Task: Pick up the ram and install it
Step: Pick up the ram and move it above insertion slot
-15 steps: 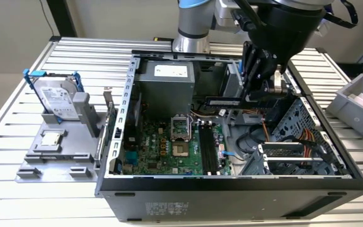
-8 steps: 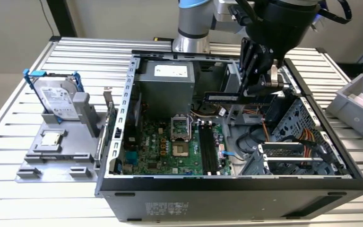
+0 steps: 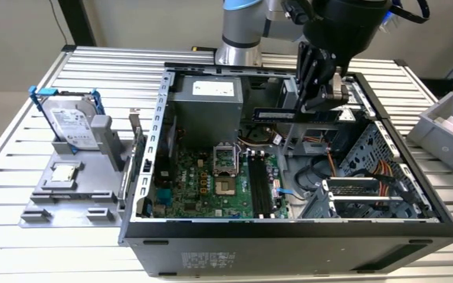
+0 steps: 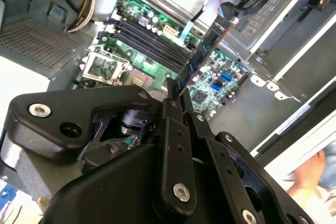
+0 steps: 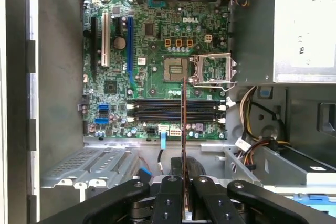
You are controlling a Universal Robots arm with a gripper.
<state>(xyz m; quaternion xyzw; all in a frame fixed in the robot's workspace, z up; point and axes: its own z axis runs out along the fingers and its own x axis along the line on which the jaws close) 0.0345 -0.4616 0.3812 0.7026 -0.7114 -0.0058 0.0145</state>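
**Ram's in the gripper, hanging over the open case**

Standing here watching: the gripper [image 3: 322,103] is clenched on the middle of the ram [image 3: 289,114]. The stick is pinched flat between the fingers [image 4: 173,114] and pokes straight out past them. It sits in the upper middle of the exterior view, level, up around the rim of the computer case [image 3: 144,177] and just beside the grey power supply [image 3: 207,109].

It's in the air, well above the motherboard [image 3: 203,183], not seated in anything. In the first wrist view you see it edge-on, a thin line running crosswise over the long black slots [image 5: 176,111], right by the CPU socket [image 5: 176,68].

Further out, on the exterior view's left, a grey holder [image 3: 69,200] sits on the slatted surface [image 3: 6,165]. It carries a hard drive [image 3: 73,124] in a blue bracket, standing up, and a small square chip [image 3: 63,172] lying just below it. There's a grey bin [image 3: 439,127] at the exterior view's right edge.
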